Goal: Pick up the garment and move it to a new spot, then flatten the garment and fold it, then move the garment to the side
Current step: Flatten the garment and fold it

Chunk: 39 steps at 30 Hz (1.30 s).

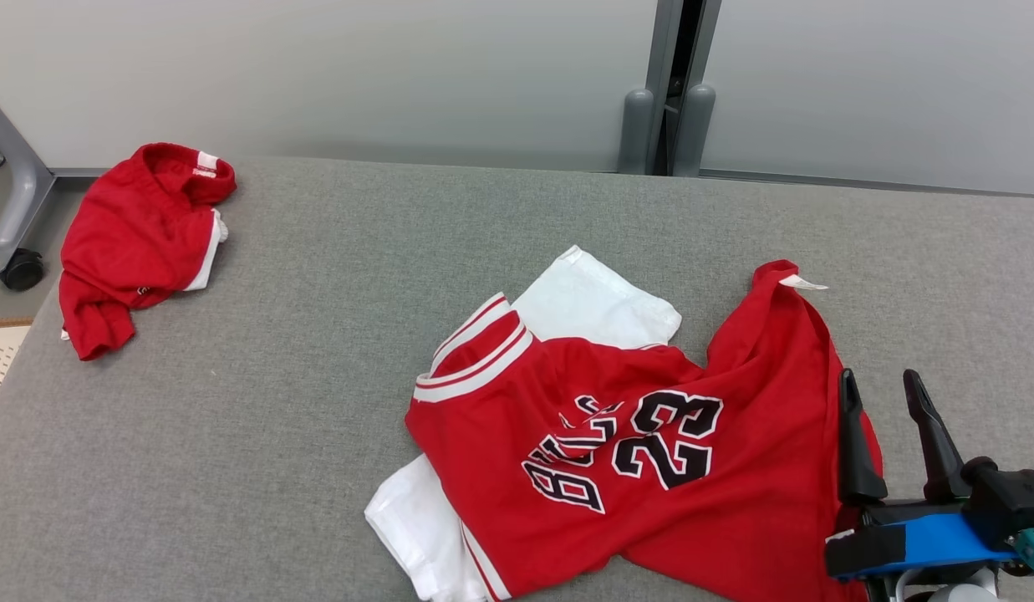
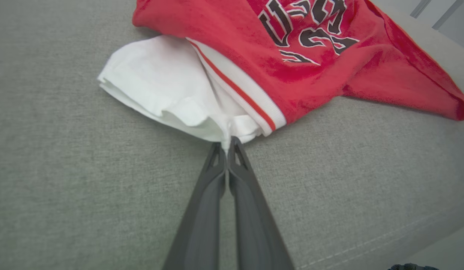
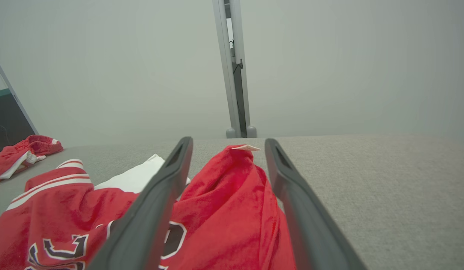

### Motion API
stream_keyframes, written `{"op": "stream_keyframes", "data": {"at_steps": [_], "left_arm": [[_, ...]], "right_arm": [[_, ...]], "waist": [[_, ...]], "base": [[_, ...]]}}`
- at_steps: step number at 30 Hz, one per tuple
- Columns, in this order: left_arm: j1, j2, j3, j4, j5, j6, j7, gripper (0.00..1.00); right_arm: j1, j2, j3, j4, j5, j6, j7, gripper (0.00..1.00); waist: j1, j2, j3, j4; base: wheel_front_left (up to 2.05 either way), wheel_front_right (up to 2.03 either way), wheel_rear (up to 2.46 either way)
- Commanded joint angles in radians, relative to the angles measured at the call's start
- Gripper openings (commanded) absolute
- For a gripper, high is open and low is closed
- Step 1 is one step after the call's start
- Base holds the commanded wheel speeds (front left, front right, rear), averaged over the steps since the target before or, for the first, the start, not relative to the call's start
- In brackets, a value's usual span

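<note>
— What sits at the left end?

— A second red garment [image 1: 136, 242] lies crumpled at the far left corner of the grey padded table [image 1: 316, 401], well apart from my work. Past it, a caster wheel [image 1: 21, 269] stands on the floor.

— And the jersey?

— The jersey [image 1: 634, 468] lies rumpled right of centre, near my edge of the table, with its number facing up. My left gripper [image 2: 227, 144] has its fingers pressed together at the hem of the white sleeve [image 2: 160, 90]. I think a bit of hem is nipped between the tips, though they hide it.

— The right side?

— My right gripper [image 1: 878, 376] is spread wide over the jersey's right edge. There the cloth rises in a ridge topped by a white tag [image 1: 805, 284], and in my right wrist view that ridge shows between the two fingers. Behind, a grey post [image 1: 667, 84] splits the wall panels.
</note>
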Motion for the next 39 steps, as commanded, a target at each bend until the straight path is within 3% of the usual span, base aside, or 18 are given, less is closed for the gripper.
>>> {"op": "stream_keyframes", "data": {"at_steps": [1,2,3,4,13,19,28,39], "left_arm": [[0.020,0.004,-0.003,-0.011,-0.007,-0.001,0.018,0.00],[0.025,0.010,-0.003,-0.018,-0.009,0.002,0.025,0.00],[0.022,0.017,0.004,-0.031,-0.007,0.010,0.022,0.36],[0.020,0.026,0.010,-0.040,-0.003,0.018,0.021,1.00],[-0.049,0.132,0.091,-0.163,0.021,0.058,0.008,1.00],[-0.125,0.169,0.119,-0.164,0.019,0.053,0.018,1.00],[-0.199,0.166,0.109,0.009,-0.010,0.017,0.021,1.00],[-0.274,0.160,0.069,0.273,-0.026,-0.028,0.041,1.00]], "right_arm": [[0.011,0.001,-0.003,0.000,0.003,0.000,-0.001,1.00],[0.012,0.001,-0.003,0.002,0.003,0.000,-0.001,1.00],[0.012,0.001,-0.003,0.004,0.004,0.000,-0.001,1.00],[0.011,0.000,-0.002,0.005,0.004,0.000,-0.001,1.00],[0.020,-0.001,-0.002,0.010,0.002,0.000,-0.001,1.00],[0.008,-0.003,0.009,0.016,0.004,0.000,-0.001,1.00],[0.001,-0.007,0.011,0.019,0.006,0.000,-0.001,1.00],[-0.012,-0.008,0.008,0.021,0.002,0.000,-0.001,1.00]], "waist": [[0.0001,0.0000,-0.001,0.001],[0.0001,0.0000,-0.001,0.001],[0.0001,0.0000,-0.002,0.000],[0.0001,0.0000,-0.004,-0.003],[0.0001,0.0000,-0.021,-0.038],[0.0001,0.0000,-0.020,-0.079],[0.0001,0.0000,0.000,-0.130],[0.0001,0.0000,0.017,-0.136]], "base": [[0.00,0.00,0.00],[0.00,0.00,0.00],[0.00,0.00,0.00],[0.00,0.00,0.00],[0.00,0.00,0.00],[0.00,0.00,0.00],[0.00,0.00,0.00],[0.00,0.00,0.00]]}}
